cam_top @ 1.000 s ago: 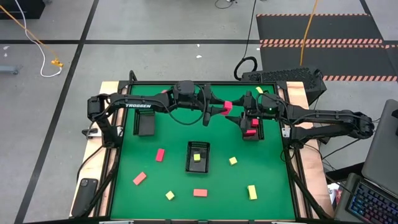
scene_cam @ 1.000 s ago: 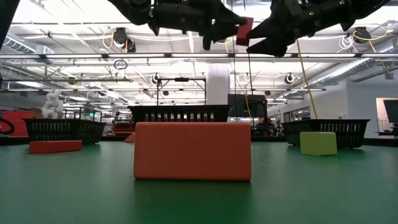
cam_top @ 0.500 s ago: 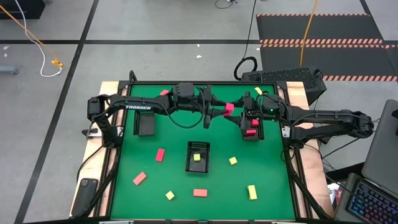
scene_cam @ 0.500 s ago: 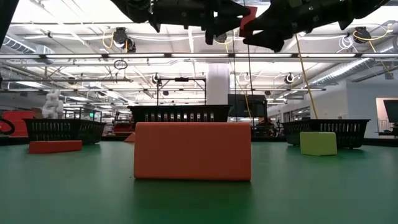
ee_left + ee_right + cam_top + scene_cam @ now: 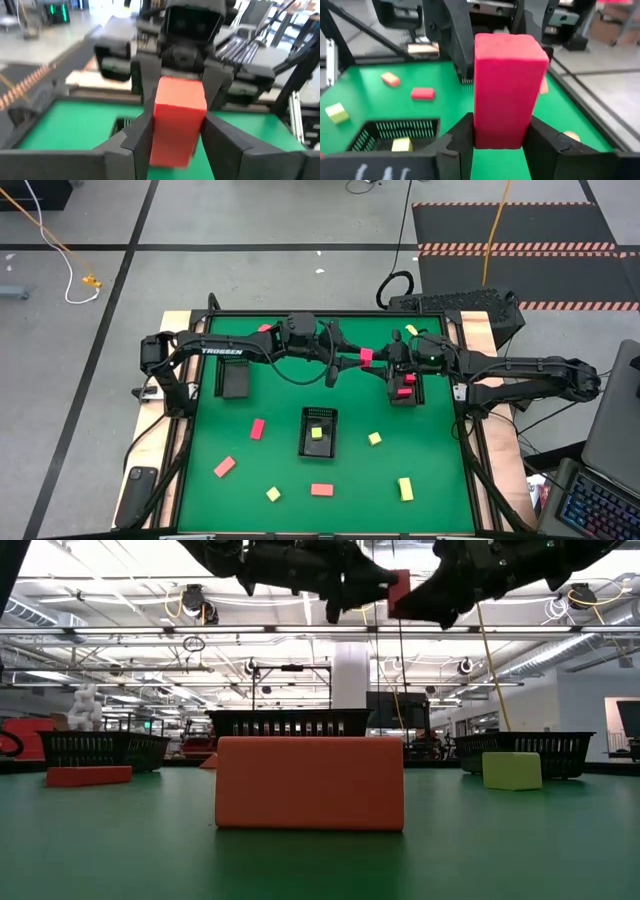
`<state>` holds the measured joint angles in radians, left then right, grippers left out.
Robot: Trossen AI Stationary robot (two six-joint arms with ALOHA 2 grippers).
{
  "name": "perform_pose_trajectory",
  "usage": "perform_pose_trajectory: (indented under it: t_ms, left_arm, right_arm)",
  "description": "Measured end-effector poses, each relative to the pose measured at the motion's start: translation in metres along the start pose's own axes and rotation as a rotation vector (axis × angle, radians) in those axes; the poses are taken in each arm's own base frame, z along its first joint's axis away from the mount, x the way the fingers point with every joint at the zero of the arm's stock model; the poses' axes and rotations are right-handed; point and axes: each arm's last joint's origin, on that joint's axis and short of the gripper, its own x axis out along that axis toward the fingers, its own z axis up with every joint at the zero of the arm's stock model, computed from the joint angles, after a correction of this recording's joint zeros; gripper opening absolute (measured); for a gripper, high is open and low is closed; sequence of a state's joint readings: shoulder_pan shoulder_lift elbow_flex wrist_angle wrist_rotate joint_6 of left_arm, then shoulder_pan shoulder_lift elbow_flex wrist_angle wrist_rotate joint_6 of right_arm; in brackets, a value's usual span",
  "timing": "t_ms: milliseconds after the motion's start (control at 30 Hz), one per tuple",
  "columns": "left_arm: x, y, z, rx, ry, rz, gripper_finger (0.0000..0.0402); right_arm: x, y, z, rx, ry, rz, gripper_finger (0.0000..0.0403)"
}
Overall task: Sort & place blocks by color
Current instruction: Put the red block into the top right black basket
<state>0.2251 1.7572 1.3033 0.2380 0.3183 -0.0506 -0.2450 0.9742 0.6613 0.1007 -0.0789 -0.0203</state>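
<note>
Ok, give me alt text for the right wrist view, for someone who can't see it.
A red block stands upright between the right tool's two dark fingers, with the left tool gripping its far end. Below lie the green table and a black slotted tray holding a yellow block.

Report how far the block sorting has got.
Done: a yellow block lies in the middle tray, and red ones in the right tray. In hand: a red block held mid-air between the left pincer and right pincer. Left: about eight loose blocks on the green table.
</note>
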Motion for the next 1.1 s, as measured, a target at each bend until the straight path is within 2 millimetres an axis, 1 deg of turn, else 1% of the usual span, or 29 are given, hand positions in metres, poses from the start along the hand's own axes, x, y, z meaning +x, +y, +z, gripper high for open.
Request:
perform_pose_trajectory:
  t_ms: [67, 200, 300, 400, 567, 667, 833, 1000, 1033, 1100]
  left_arm:
    - [-0.005, 0.003, -0.003, -0.020, 0.060, 0.009, 0.0164]
    - [-0.018, 0.007, 0.001, -0.010, 0.105, 0.030, 0.0186]
    - [-0.027, 0.009, 0.002, -0.014, 0.159, 0.048, 0.0207]
    - [-0.033, 0.012, -0.002, -0.017, 0.227, 0.092, 0.0230]
    - [-0.035, 0.015, -0.002, 0.012, 0.236, 0.173, 0.0262]
    - [-0.035, 0.016, -0.002, 0.027, 0.239, 0.213, 0.0272]
    - [-0.036, 0.017, -0.003, 0.038, 0.251, 0.257, 0.0273]
    - [-0.036, 0.016, -0.004, 0.044, 0.264, 0.253, 0.0273]
    - [-0.036, 0.016, -0.004, 0.044, 0.271, 0.253, 0.0273]
    - [-0.036, 0.016, -0.006, 0.040, 0.290, 0.252, 0.0273]
  right_arm:
    - [-0.002, -0.001, -0.006, 0.024, 0.060, -0.023, 0.0119]
    - [-0.007, -0.004, -0.014, 0.053, 0.152, -0.139, 0.0119]
    - [-0.015, -0.004, -0.021, 0.088, 0.243, -0.169, 0.0119]
    - [-0.025, -0.003, -0.032, 0.150, 0.366, -0.197, 0.0119]
    - [-0.038, -0.004, -0.049, 0.254, 0.548, -0.338, 0.0119]
    - [-0.042, -0.004, -0.055, 0.311, 0.601, -0.389, 0.0119]
    - [-0.044, -0.004, -0.061, 0.401, 0.634, -0.429, 0.0119]
    - [-0.042, -0.004, -0.077, 0.479, 0.638, -0.460, 0.0120]
    - [-0.041, -0.004, -0.081, 0.490, 0.634, -0.462, 0.0129]
    - [-0.040, -0.004, -0.086, 0.505, 0.629, -0.462, 0.0161]
